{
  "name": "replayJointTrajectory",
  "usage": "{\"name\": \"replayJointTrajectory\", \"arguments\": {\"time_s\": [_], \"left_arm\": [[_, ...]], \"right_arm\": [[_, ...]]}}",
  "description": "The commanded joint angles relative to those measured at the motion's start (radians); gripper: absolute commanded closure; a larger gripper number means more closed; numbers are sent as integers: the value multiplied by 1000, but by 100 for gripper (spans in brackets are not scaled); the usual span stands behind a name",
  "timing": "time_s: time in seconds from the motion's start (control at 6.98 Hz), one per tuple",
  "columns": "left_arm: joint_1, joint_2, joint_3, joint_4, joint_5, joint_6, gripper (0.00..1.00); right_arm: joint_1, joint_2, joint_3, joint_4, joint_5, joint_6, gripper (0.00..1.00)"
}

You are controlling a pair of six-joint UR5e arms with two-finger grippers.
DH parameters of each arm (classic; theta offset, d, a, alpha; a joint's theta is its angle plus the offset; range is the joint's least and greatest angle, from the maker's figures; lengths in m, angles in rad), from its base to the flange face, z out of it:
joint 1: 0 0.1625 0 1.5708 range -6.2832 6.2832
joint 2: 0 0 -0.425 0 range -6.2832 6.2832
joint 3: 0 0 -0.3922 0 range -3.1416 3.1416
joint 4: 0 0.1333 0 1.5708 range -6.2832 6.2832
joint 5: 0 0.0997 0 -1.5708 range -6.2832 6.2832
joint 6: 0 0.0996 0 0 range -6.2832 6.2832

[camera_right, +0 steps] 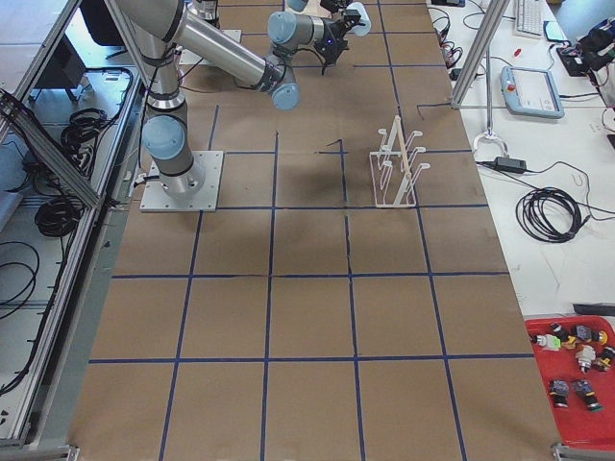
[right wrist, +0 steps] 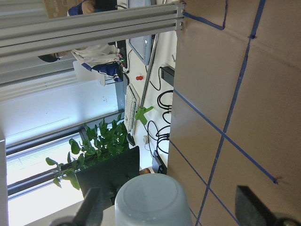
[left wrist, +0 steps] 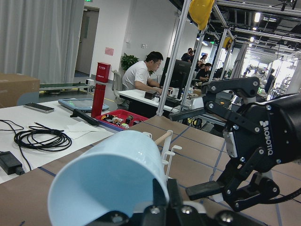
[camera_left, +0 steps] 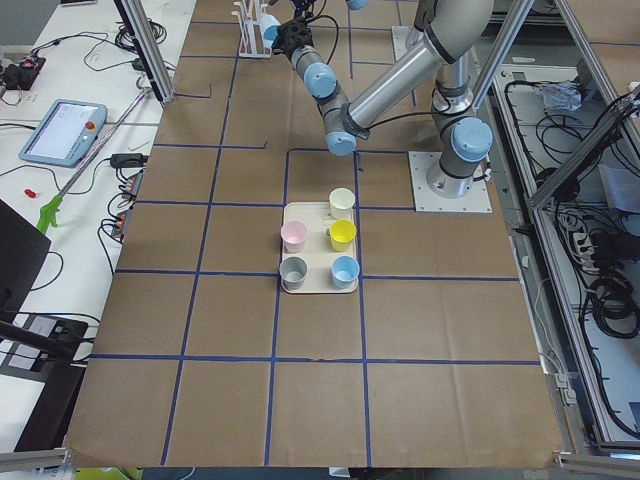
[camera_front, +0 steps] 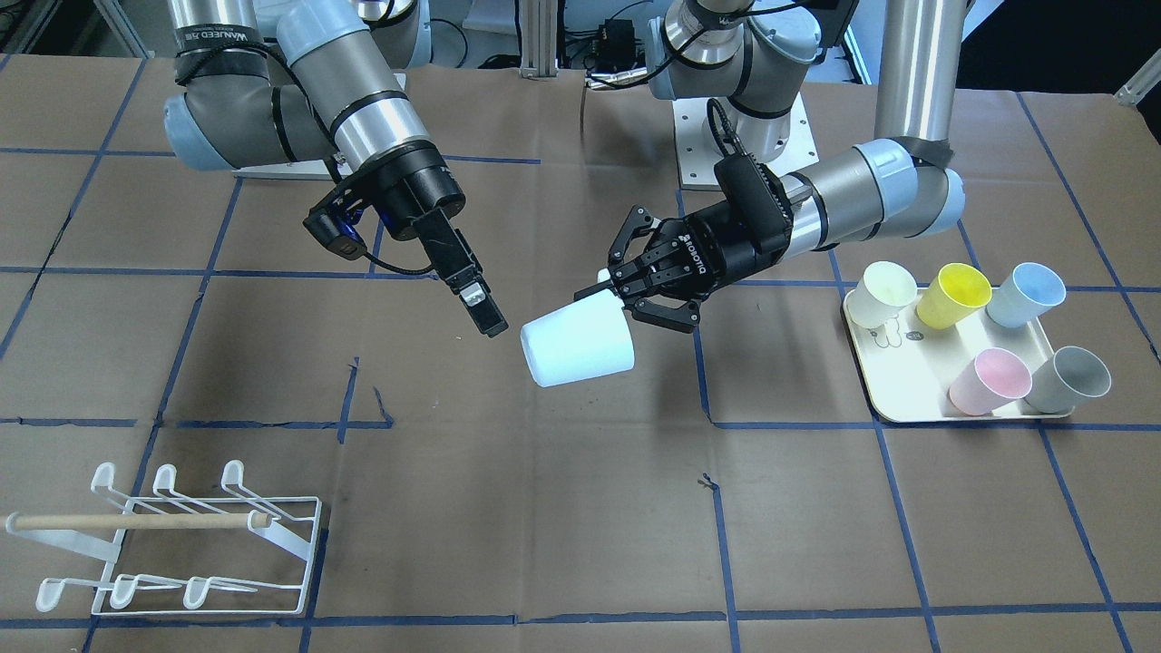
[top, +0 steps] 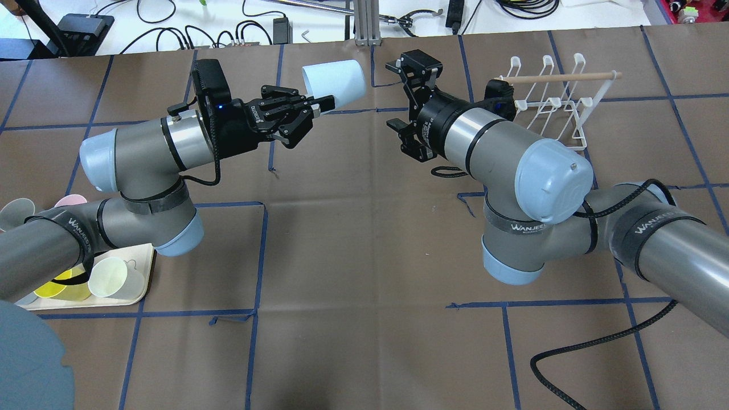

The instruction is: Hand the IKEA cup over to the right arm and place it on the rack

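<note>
you're at the hand-over, and the transfer itself is not yet done. the left gripper (camera_front: 609,290) is clamped on the rim of the ikea cup (camera_front: 576,346), which lies on its side in the air above the middle of the tabletop (camera_front: 544,508), touching nothing else. its closed base points toward the right arm (top: 495,145). the right gripper (top: 392,94) has its fingers spread wide and grasps nothing; it sits near the cup's base but apart from it. the right wrist view shows the base lined up between the two fingers.

next, i'd judge you need to bring the right gripper forward until its fingers straddle the cup's wall. close them firmly, and only then let the left one release and back off. the rack (camera_front: 136,521) waits empty near the tabletop's far edge on the right arm's side, well apart from the cup, so a carry across comes after the swap
</note>
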Motion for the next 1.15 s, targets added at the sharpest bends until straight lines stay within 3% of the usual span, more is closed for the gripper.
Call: {"name": "replayJointTrajectory", "arguments": {"time_s": [0.0,0.57,1.0], "left_arm": [[-7,0,1,0,8,0,95],[-7,0,-1,1,9,0,94],[-7,0,-1,1,9,0,93]], "right_arm": [[21,7,-24,13,-3,-15,1],[42,20,-49,21,-3,-21,3],[65,92,-109,21,-11,-21,3]]}}
